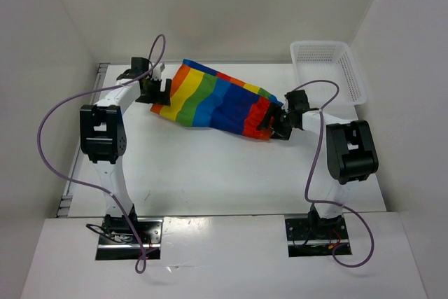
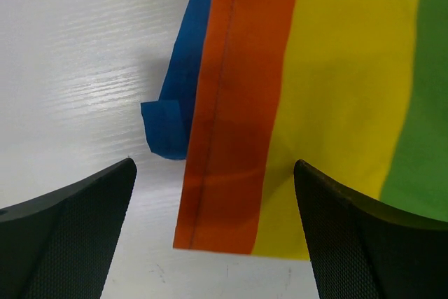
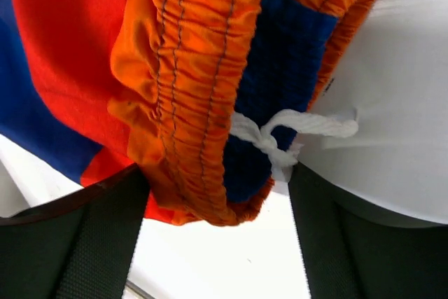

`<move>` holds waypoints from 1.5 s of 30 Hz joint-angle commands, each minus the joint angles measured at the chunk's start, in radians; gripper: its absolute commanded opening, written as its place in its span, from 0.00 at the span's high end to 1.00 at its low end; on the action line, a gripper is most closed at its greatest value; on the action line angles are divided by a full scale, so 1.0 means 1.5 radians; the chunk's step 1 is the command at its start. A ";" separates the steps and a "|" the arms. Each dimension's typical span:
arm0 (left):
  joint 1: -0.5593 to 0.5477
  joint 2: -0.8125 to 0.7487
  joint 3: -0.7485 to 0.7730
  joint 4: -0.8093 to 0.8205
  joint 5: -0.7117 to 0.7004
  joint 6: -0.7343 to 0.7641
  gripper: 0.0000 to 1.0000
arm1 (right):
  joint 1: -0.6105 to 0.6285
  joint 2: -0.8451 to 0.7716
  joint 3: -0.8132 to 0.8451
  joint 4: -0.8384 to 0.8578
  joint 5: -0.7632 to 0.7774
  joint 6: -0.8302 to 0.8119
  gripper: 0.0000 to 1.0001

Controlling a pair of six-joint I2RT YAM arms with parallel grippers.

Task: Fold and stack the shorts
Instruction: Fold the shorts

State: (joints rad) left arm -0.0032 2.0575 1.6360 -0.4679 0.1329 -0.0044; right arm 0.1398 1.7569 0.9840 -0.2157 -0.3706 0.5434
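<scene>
- Lying on the white table (image 1: 210,173), the shorts (image 1: 217,103) were seen spread in a slanted band, from the far left down toward the right, their rainbow stripes running across the band.
- The leg hem was found at the left end, where orange and yellow stripes (image 2: 336,103) were laid over a small folded corner of blue cloth (image 2: 168,127).
- The gathered orange waistband (image 3: 196,89) was found at the right end, with a knotted white drawstring (image 3: 280,134) hanging from it.
- The left gripper (image 1: 157,89) was placed at the hem end. In its wrist view its fingers (image 2: 77,222) were held wide apart, with the orange hem corner in the gap and nothing clamped.
- The right gripper (image 1: 273,122) was placed at the waistband end. Its jaws were likewise spread. The bunched waistband was seen hanging between them, brushing the left finger (image 3: 91,236), but no pinch was made.
- A white mesh basket (image 1: 358,78) was set at the far right corner of the table, apart from the shorts.
- Purple cables (image 1: 52,117) were looped along both arms.
</scene>
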 commanded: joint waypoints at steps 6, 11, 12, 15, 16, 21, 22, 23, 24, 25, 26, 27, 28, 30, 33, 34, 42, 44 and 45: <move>-0.001 0.045 -0.070 0.046 -0.093 0.003 0.05 | 0.032 0.027 0.013 0.008 0.072 0.016 0.85; -0.001 0.039 -0.099 0.053 -0.071 0.003 0.55 | 0.032 0.021 0.063 -0.008 0.095 -0.047 1.00; -0.001 0.033 -0.108 0.053 -0.065 0.003 0.62 | 0.032 0.021 0.070 -0.008 0.095 -0.059 1.00; -0.001 0.016 -0.136 0.059 -0.048 0.003 0.84 | 0.032 0.021 0.091 -0.008 0.078 -0.124 1.00; -0.001 0.010 -0.146 0.059 -0.048 0.003 0.92 | 0.032 0.015 0.101 -0.015 0.078 -0.137 1.00; -0.001 -0.090 -0.221 0.048 -0.005 0.003 1.00 | 0.032 0.000 0.125 -0.049 0.048 -0.255 1.00; -0.001 -0.114 -0.259 0.036 -0.005 0.003 1.00 | 0.032 -0.008 0.135 -0.060 0.039 -0.267 1.00; -0.001 -0.158 -0.277 0.017 0.001 0.003 1.00 | 0.024 -0.008 0.144 -0.081 0.028 -0.277 1.00; -0.001 -0.179 -0.295 0.006 0.001 0.003 0.97 | 0.024 -0.017 0.144 -0.092 0.018 -0.298 1.00; -0.001 -0.198 -0.324 -0.006 0.001 0.003 0.87 | 0.018 -0.023 0.150 -0.105 0.012 -0.309 1.00; -0.001 -0.233 -0.337 -0.030 0.018 0.003 0.40 | 0.018 -0.023 0.150 -0.121 0.012 -0.319 1.00; -0.001 -0.249 -0.346 -0.043 0.018 0.003 0.24 | 0.018 -0.029 0.150 -0.129 0.012 -0.330 1.00; -0.001 -0.263 -0.352 -0.052 0.018 0.003 0.19 | 0.018 -0.029 0.150 -0.135 0.012 -0.353 1.00; -0.001 -0.283 -0.332 -0.076 -0.033 0.003 0.13 | 0.018 -0.035 0.150 -0.151 0.012 -0.373 1.00; -0.022 -0.283 -0.216 -0.082 -0.114 0.003 0.11 | 0.018 -0.035 0.156 -0.151 0.012 -0.396 1.00; -0.056 -0.272 -0.177 -0.082 -0.114 0.003 0.11 | 0.018 -0.027 0.156 -0.151 0.012 -0.405 1.00; -0.260 -0.036 0.130 -0.094 0.035 0.003 0.13 | 0.018 -0.007 0.162 -0.138 0.024 -0.405 1.00; -0.275 0.035 0.169 -0.086 0.092 0.003 0.18 | 0.018 -0.007 0.162 -0.132 0.024 -0.405 1.00; -0.281 0.056 0.202 -0.086 0.107 0.003 0.21 | 0.018 -0.007 0.162 -0.132 0.024 -0.405 1.00</move>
State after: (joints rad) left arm -0.4282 2.0293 1.8778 -0.5507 0.1577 -0.0044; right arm 0.1722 1.7565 1.1801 -0.4309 -0.3363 -0.0460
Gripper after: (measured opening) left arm 0.812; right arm 0.033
